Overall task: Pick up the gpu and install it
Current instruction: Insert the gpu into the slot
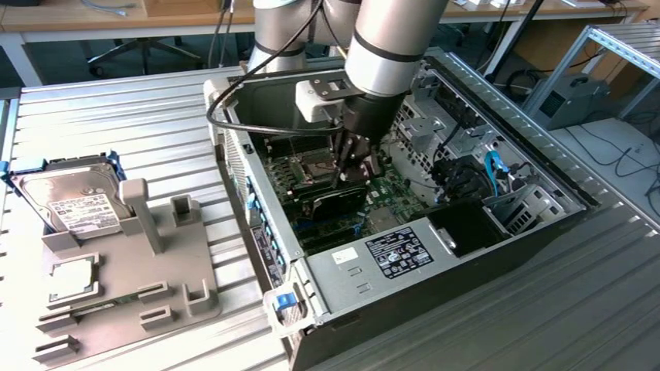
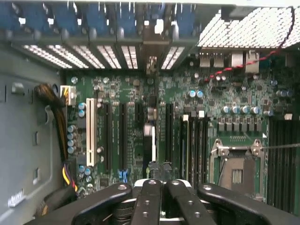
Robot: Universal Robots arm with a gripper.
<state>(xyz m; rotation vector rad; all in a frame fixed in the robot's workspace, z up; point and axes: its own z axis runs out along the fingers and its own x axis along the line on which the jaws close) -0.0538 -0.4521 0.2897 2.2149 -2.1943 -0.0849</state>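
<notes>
Exterior view: open computer case point(image 1: 413, 201) lying on its side on the ribbed metal desk point(image 1: 124, 116), arm reaching down into it from above. Hand point(image 1: 351, 176) low over the green motherboard point(image 1: 387, 193), fingers clenched together. Just under the fingertips, the gpu point(image 1: 332, 202), a dark card standing on edge across the board, close to the case's rear wall on the exterior view's left. The card is not pinched between the fingertips; cannot tell whether it is touched along its upper edge. Beside the card, the cpu socket point(image 1: 309, 164); nearer the camera, the silver power supply point(image 1: 397, 255) with its label facing up. Well apart from the case, on the exterior view's left, a grey fixture point(image 1: 134, 286) on the desk with a hard drive point(image 1: 73, 201) propped at its far end.

Wrist view: black fingers of the hand point(image 2: 157, 183) drawn close, the gpu point(image 2: 150, 117) seen edge-on straight ahead of them, running between the long black slots toward the slotted rear panel. White slot point(image 2: 90, 131) off to one side, cpu socket point(image 2: 236, 171) to the other.
</notes>
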